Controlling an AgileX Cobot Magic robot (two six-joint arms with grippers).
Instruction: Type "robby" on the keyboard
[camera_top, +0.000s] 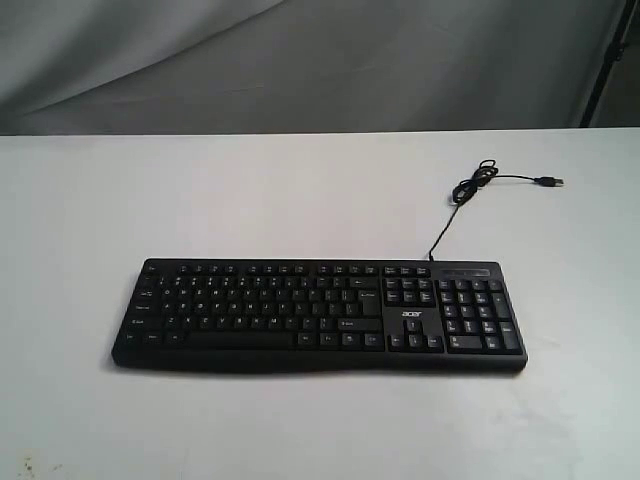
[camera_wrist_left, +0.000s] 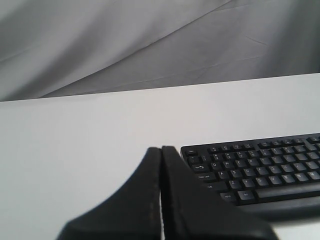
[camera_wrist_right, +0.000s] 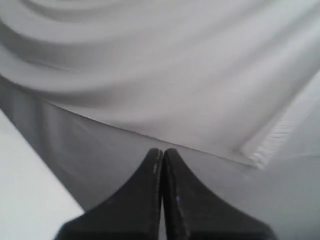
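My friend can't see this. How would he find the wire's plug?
On the white table lies a black keyboard. Its thin cable leaves the back right, loops, and ends at the plug. It is the one small dark tip lying alone.

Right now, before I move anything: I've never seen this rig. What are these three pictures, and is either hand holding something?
It is a two-armed robot. The wide picture comes from a camera off the arms: a black Acer keyboard lies on a white table, its USB cable lying loose, unplugged. The other two come from wrist cameras. The left hand is shut and empty, the keyboard's end ahead of it. The right hand, also shut and empty, faces grey cloth.
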